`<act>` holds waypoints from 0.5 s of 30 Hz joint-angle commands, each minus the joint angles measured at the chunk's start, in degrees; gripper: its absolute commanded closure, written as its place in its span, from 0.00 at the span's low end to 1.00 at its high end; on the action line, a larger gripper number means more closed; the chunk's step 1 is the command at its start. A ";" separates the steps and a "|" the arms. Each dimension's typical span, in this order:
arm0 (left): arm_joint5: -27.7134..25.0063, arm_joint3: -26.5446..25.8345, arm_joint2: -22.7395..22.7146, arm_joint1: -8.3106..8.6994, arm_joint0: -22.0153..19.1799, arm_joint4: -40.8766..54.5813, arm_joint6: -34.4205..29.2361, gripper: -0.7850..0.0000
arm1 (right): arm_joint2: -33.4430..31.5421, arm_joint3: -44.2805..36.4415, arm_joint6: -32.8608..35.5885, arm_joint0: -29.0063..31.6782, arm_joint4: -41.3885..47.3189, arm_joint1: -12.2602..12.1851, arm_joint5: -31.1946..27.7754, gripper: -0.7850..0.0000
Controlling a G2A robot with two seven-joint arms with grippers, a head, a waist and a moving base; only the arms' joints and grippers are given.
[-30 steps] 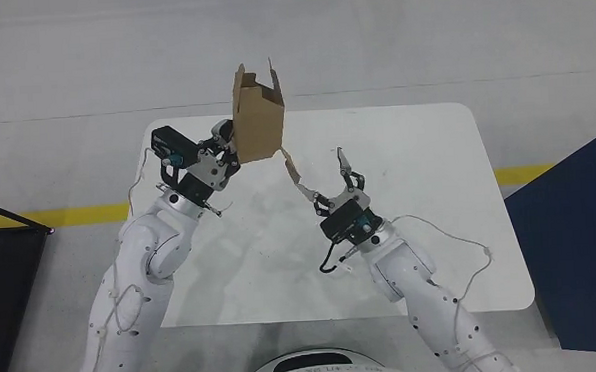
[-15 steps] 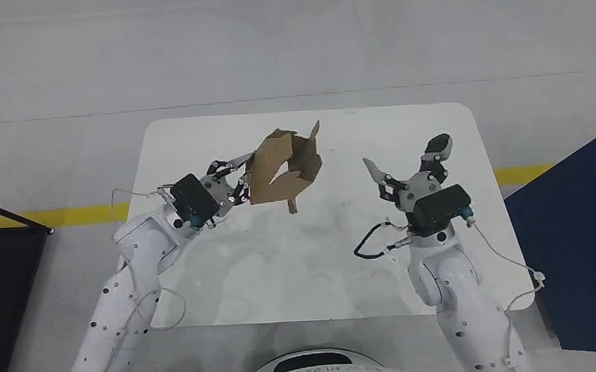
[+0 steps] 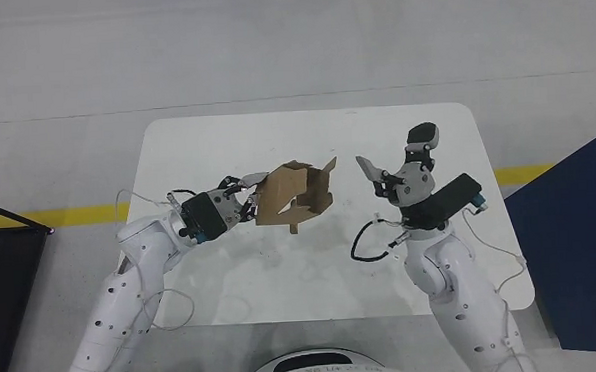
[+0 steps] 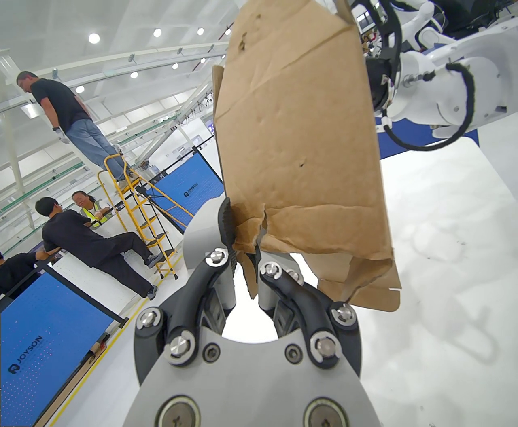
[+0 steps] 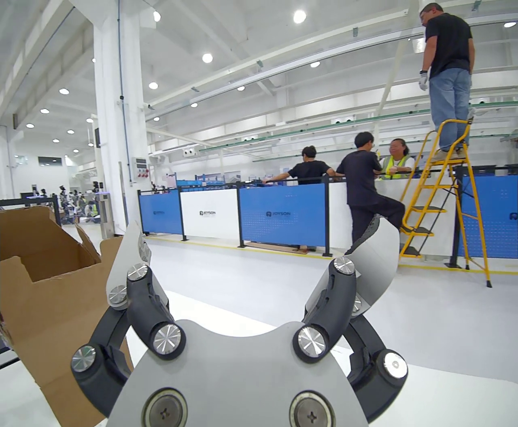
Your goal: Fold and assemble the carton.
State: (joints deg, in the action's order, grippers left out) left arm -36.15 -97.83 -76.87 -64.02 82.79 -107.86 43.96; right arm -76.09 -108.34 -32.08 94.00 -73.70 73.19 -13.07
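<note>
A brown cardboard carton (image 3: 293, 192) is held tilted over the middle of the white table (image 3: 232, 279), its flaps loose. My left gripper (image 3: 250, 195) is shut on a torn flap at the carton's left edge; the left wrist view shows the carton (image 4: 299, 149) rising from the pinch of my left gripper (image 4: 243, 242). My right gripper (image 3: 395, 156) stands open to the right of the carton, apart from it, nothing between its fingers. In the right wrist view the carton (image 5: 48, 291) sits beside my open right gripper (image 5: 259, 250), its open top showing.
The table's right half (image 3: 456, 139) and front (image 3: 302, 286) are bare. A yellow floor line (image 3: 69, 214) runs past the table's left side, and a dark blue panel (image 3: 580, 234) stands at the right.
The left arm has lowered the carton from upright near the far edge and tipped it toward the table's middle. The right arm has swung right, away from the carton, and turned upward.
</note>
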 commanded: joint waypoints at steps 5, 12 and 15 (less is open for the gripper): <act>0.01 -0.01 -0.02 -0.01 0.01 0.03 0.00 1.00 | -0.18 1.85 1.51 -2.21 1.18 -0.33 -7.38 0.00; 0.66 -0.11 0.09 -0.05 0.16 0.45 -0.89 1.00 | 1.11 2.11 5.74 -4.48 -0.94 -0.61 -11.89 0.00; 1.49 -0.36 0.32 -0.06 0.17 1.49 -2.43 1.00 | 1.73 1.55 6.94 -4.87 -1.75 -0.75 -14.12 0.00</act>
State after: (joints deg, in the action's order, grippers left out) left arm -34.97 -98.19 -76.58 -64.09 82.99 -106.75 42.09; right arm -74.49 -106.63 -25.39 89.21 -75.29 72.48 -26.49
